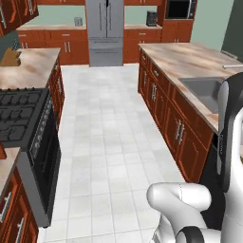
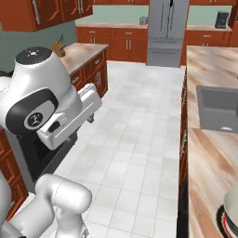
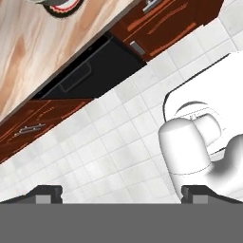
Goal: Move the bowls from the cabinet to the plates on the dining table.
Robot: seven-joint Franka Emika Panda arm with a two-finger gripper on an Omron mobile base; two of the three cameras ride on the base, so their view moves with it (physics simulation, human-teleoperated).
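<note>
Gripper (image 3: 121, 193): in the hand view its two dark finger tips stand far apart at the bottom corners, jaws wide open, nothing between them; it looks down on the white tiled floor (image 3: 95, 142) beside the counter base.
Arm: in the right base view the white arm (image 2: 44, 104) with its dark joint band rises at the left, folded over the base.
Dining table: long counter with a beige-pink marble top veined brown (image 2: 211, 158) on the right of the aisle; in the left base view the same top (image 1: 190, 59) runs along the right, over red-brown doors with grey handles.
Sink: a grey basin (image 2: 218, 109) is sunk into that top; it shows also in the left base view (image 1: 204, 90).
Bowl and plate: at the bottom right corner of the right base view a pale bowl (image 2: 231, 202) sits on a red-rimmed plate (image 2: 225, 225) on the marble top, both cut by the edge. In the hand view a red-rimmed plate (image 3: 66, 6) lies at the top edge on the marble, something grey on it, too cropped to name.
Cabinet: reddish-brown wall cabinets (image 2: 51, 11) hang at the upper left of the right base view, doors shut.
Stove: a black range with burners (image 1: 19, 111) stands at the left.
Fridge: a grey fridge (image 1: 105, 31) stands at the far end of the aisle.
Knife block: on the left counter (image 2: 59, 47).
</note>
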